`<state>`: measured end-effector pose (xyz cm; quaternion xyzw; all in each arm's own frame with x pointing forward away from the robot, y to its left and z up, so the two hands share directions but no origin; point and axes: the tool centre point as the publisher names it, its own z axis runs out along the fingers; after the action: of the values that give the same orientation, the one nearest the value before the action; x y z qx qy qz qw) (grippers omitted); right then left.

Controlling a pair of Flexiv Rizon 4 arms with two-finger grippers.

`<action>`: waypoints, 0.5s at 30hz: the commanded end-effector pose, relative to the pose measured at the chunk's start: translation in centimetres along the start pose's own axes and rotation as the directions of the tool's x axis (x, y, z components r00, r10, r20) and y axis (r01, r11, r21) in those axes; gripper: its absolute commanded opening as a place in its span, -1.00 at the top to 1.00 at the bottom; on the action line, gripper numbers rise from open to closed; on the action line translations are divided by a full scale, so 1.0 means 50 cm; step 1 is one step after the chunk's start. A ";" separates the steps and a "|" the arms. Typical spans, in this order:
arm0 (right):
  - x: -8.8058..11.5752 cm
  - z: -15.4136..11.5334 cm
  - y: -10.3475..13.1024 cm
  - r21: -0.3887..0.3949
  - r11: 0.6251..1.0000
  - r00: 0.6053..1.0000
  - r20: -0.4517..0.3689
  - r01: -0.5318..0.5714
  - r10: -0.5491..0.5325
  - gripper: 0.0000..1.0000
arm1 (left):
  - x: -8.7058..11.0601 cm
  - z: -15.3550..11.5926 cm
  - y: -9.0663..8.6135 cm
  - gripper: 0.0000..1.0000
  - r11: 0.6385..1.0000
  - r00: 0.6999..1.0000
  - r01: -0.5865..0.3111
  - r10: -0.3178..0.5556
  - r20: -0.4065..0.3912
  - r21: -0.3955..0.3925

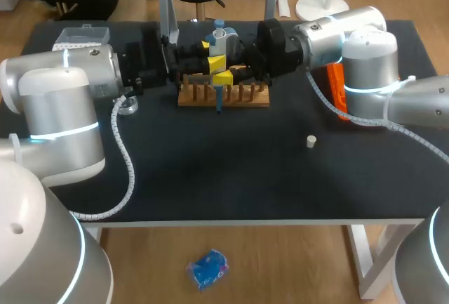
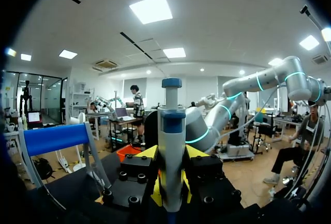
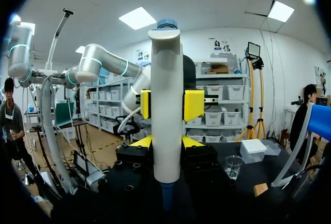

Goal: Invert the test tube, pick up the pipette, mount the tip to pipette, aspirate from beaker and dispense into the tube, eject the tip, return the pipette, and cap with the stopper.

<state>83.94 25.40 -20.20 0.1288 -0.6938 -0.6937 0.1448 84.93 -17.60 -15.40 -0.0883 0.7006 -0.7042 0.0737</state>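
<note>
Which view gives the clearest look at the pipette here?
The right wrist view: the pipette stands upright, whole body to lower end. The left wrist view shows its plunger and upper body; the head view shows it small, between the left gripper and right gripper above the wooden rack.

The left arm and right arm are fat silver-white cylinders with rounded elbows, each ringed by a thin glowing cyan band. A white ribbed cable runs along each. The wrists end in black blocks studded with screws — the jaws carry bright yellow tips.
</note>
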 end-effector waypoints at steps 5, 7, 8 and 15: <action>-0.003 -0.002 -0.001 -0.002 1.000 1.000 0.002 -0.001 0.001 1.00 | 0.003 0.005 0.002 1.00 1.000 1.000 -0.003 0.003 -0.017 0.003; -0.002 -0.003 -0.001 0.000 1.000 1.000 0.002 -0.001 0.001 1.00 | 0.003 0.004 0.002 1.00 1.000 1.000 -0.004 0.004 -0.019 0.002; -0.002 -0.003 -0.001 0.000 1.000 1.000 0.003 -0.001 0.001 1.00 | 0.003 0.003 0.003 1.00 1.000 1.000 -0.005 0.005 -0.018 0.001; -0.002 -0.004 -0.001 0.004 1.000 1.000 0.002 -0.006 0.006 1.00 | 0.003 -0.001 0.002 1.00 1.000 1.000 -0.010 0.010 -0.019 -0.006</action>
<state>83.92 25.28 -20.30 0.1258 -0.6952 -0.6925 0.1457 84.90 -17.62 -15.51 -0.0785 0.7043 -0.7020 0.0703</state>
